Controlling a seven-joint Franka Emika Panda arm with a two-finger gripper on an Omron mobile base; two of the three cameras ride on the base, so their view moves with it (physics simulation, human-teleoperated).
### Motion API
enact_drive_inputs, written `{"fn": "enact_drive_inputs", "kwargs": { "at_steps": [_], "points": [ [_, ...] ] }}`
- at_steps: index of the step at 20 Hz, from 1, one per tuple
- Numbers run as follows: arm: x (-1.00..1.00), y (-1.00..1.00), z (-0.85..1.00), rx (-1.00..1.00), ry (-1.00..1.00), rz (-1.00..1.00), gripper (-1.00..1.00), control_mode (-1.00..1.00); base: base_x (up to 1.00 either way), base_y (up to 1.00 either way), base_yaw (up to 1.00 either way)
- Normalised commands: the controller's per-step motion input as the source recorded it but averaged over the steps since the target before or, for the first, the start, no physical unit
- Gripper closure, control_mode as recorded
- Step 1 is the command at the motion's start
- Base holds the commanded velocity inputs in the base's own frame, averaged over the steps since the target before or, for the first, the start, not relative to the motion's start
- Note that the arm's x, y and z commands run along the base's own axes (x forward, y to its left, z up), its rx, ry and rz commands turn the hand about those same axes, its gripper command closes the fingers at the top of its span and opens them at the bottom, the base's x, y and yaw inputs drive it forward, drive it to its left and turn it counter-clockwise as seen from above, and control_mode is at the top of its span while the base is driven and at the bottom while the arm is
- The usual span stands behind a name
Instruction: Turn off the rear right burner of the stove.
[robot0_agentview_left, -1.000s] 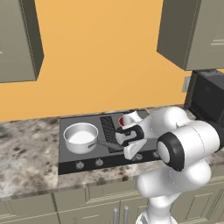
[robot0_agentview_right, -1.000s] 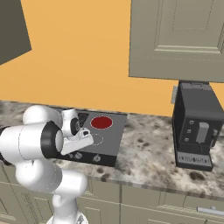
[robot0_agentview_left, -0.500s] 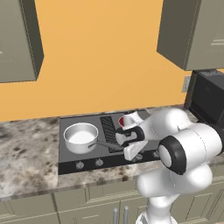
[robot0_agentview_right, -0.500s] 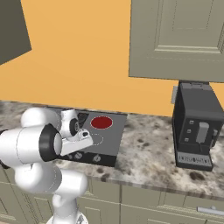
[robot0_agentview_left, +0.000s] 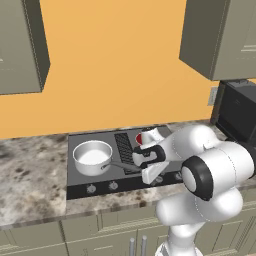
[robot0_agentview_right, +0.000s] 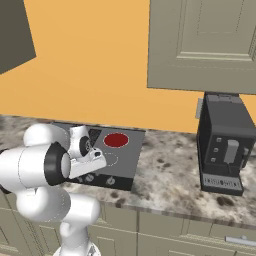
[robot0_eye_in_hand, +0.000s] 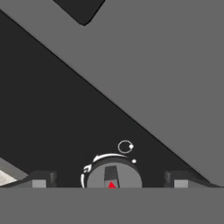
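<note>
Running along the wall under the cabinets (robot0_agentview_right: 205, 45), the counter (robot0_agentview_left: 30, 185) carries the stove (robot0_agentview_left: 85, 175) sunk flat in its stone top, with a black machine (robot0_agentview_right: 222, 145) well apart to the right. The rear right burner (robot0_agentview_right: 116, 140) glows red, so it is not yet turned off. A pot (robot0_agentview_left: 92, 157) stands on the front left zone. Along the black front band sit the small round knobs.

The end effector (robot0_eye_in_hand: 110, 179) hangs low over this band, and in the hand view one knob (robot0_eye_in_hand: 113, 175) lies between the two fingertips (robot0_eye_in_hand: 39, 180). The tips stand apart on either side of it, touching nothing and holding nothing. I cannot tell for sure if this knob belongs to the rear right burner.

The knob looks rigid and smooth, fixed on its axis, so it will only rotate and not lift. I judge the best hold is across its round rim, with both pads squeezing firmly because the surface may slip, then a turn of the wrist.
</note>
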Motion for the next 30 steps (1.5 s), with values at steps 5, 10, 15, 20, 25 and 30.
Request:
{"fn": "enact_drive_inputs", "kwargs": {
  "at_steps": [5, 10, 15, 20, 25, 30],
  "points": [
    [0.0, 0.0, -0.01, 0.0, 0.0, 0.0, 1.0, -1.0, 0.0, 0.0, 0.0],
    [0.0, -0.02, 0.0, 0.0, 0.0, -0.06, 1.0, -1.0, 0.0, 0.0, 0.0],
    [0.0, 0.0, 0.0, 0.0, 0.0, -0.16, 1.0, -1.0, 0.0, 0.0, 0.0],
    [0.0, 0.0, 0.0, 0.0, 0.0, -0.35, 1.0, -1.0, 0.0, 0.0, 0.0],
    [0.0, 0.0, 0.0, 0.0, -0.01, -0.4, 1.0, -1.0, 0.0, 0.0, 0.0],
    [-0.03, 0.0, 0.0, 0.0, -0.01, -0.4, 1.0, -1.0, 0.0, 0.0, 0.0]
  ]
}}
